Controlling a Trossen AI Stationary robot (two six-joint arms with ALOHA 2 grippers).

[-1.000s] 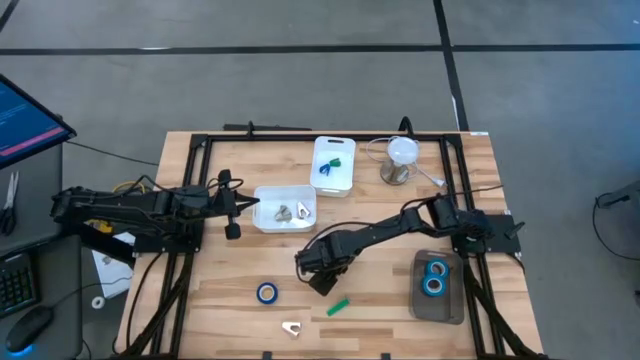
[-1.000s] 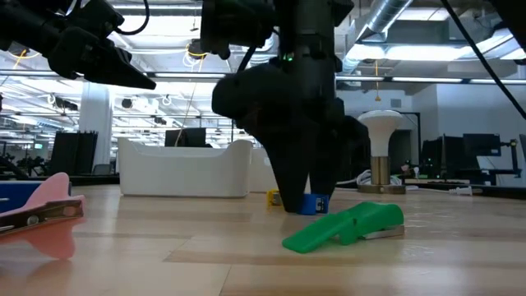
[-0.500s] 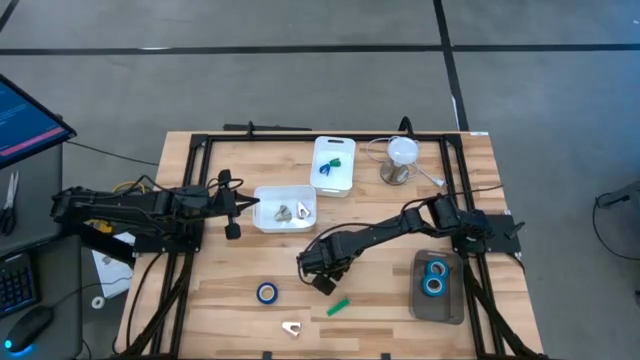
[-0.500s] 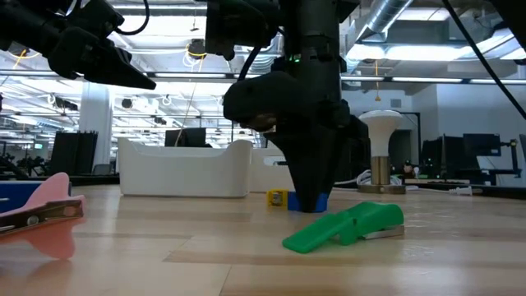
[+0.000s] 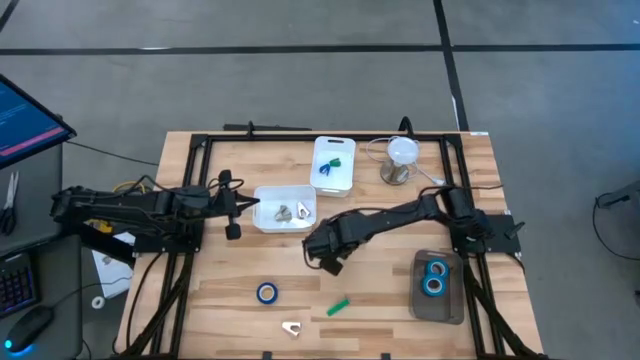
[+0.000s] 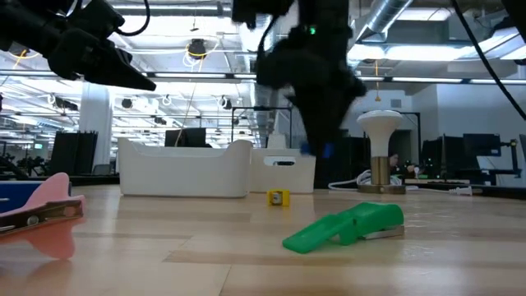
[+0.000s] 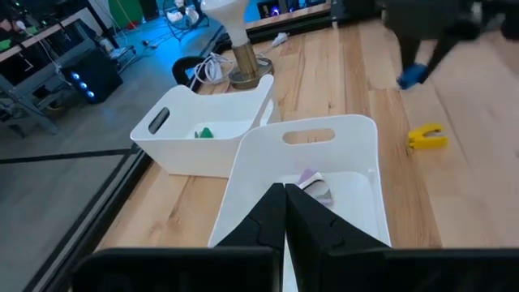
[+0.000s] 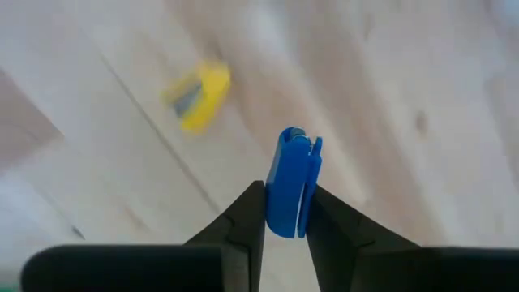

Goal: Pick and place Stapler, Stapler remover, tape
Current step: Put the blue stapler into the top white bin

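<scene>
A small blue stapler [image 8: 290,182] hangs above the middle of the table, with my right gripper [image 6: 319,146] shut on it. A small yellow piece [image 8: 199,96] lies on the wood below it. A green stapler [image 6: 345,226] lies nearer the front edge. A pinkish staple remover [image 6: 41,218] lies at the front. One blue tape roll [image 5: 266,292] lies flat on the table; two more sit in a grey tray [image 5: 440,310]. My left gripper [image 7: 284,195] is shut, hovering at the near wall of a white tub [image 7: 357,134]. My right gripper pinches the blue stapler by its two flat sides [image 8: 285,219] between its two fingers. The fingers point down from above. The stapler juts out past the fingertips and hangs clear of the table.
The white tub [image 5: 285,207] under my left gripper holds staple removers. A second white tub [image 5: 334,163] behind it holds green and blue pieces. A white mushroom-shaped lamp [image 5: 400,160] stands at the far right. Black frame rails run along the table's sides.
My right gripper has shut on the blue stapler, which stood on the table, and has risen with it. The stapler is now lifted clear and has gone a little toward the far edge, leaving the yellow piece where it was.
</scene>
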